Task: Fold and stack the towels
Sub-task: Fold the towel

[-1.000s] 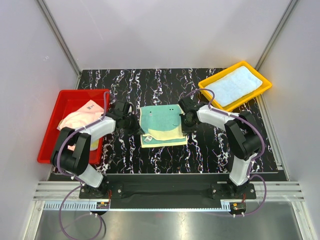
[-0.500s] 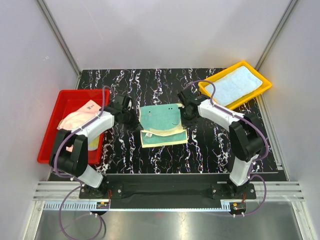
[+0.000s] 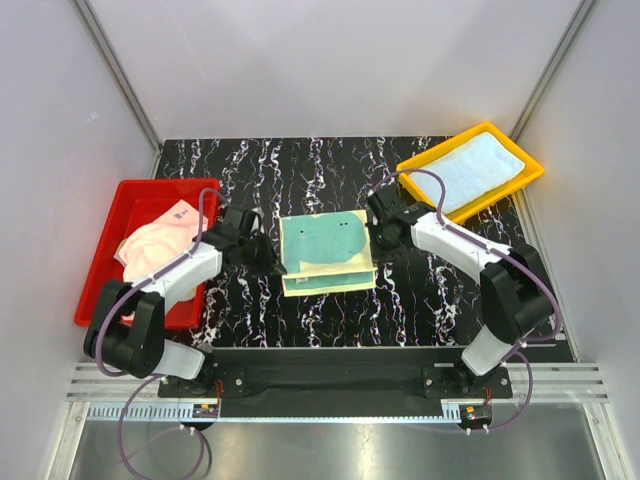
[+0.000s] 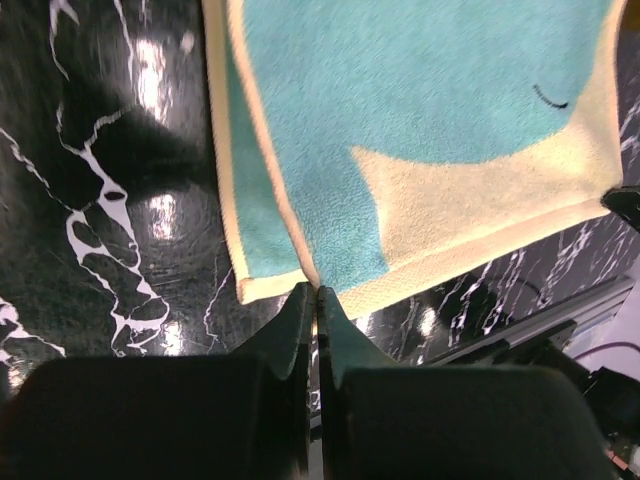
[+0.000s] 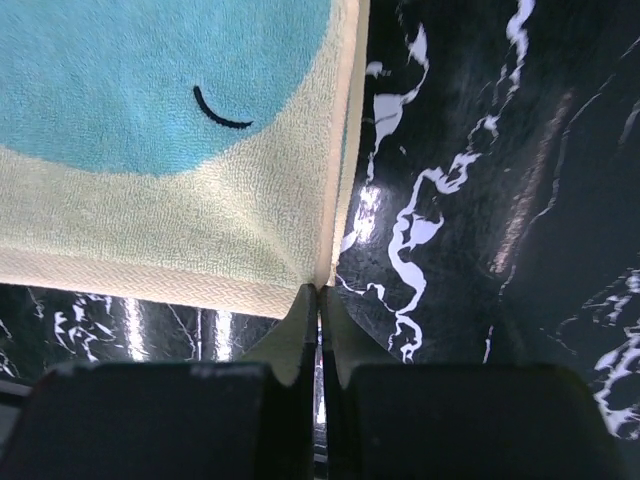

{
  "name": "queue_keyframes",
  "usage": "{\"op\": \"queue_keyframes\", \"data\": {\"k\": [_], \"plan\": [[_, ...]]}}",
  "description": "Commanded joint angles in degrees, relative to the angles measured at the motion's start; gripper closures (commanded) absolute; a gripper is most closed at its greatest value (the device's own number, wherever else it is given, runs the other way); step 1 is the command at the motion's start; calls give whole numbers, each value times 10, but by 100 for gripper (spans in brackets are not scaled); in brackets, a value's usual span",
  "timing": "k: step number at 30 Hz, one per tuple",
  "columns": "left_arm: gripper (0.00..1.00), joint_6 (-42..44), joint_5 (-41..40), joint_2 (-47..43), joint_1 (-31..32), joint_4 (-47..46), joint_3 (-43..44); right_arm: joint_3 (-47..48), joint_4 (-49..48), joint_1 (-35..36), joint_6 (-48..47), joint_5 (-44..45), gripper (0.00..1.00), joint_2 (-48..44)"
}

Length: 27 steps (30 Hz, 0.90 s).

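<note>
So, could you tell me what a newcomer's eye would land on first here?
The teal-and-yellow towel at the middle of the black table, with the left jaws and the right jaws each pinched shut on a corner. Next, the red tray at the left holding a pink towel, and the yellow tray at far right holding a light blue towel.

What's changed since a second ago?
The left fingers and right fingers, shut on two corners of the teal-and-yellow terry towel, shifted slightly as the arms rose; the towel spread flatter, more yellow border showing. Unchanged: that grip, red plastic tray, yellow plastic tray.
</note>
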<state>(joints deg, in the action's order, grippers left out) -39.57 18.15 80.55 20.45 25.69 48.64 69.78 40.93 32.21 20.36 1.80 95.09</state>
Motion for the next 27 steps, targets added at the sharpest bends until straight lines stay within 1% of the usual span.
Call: {"op": "queue_keyframes", "data": {"k": [1, 2, 8, 15, 20, 21, 24, 27], "plan": [[100, -22, 42, -14, 11, -85, -54, -53, -58, 3, 5, -40, 100, -18], [100, -27, 44, -8, 14, -93, -60, -64, -83, 3, 5, -48, 100, -11], [100, -30, 38, 15, 29, -125, -96, -106, -117, 2, 12, -40, 100, 6], [100, -26, 38, 20, 32, -122, -98, -105, -118, 3, 13, -44, 100, 3], [100, -13, 8, -3, 32, -44, -51, -60, -53, 4, 13, -22, 100, -17], [100, -14, 4, -22, 31, -35, -46, -56, -47, 2, 14, -22, 100, -24], [100, -24, 0, -65, 35, -32, -56, -77, -45, 2, 20, -22, 100, -55], [100, -27, 4, -74, 37, -51, -88, -112, -71, 2, 29, -25, 100, -71]]}}
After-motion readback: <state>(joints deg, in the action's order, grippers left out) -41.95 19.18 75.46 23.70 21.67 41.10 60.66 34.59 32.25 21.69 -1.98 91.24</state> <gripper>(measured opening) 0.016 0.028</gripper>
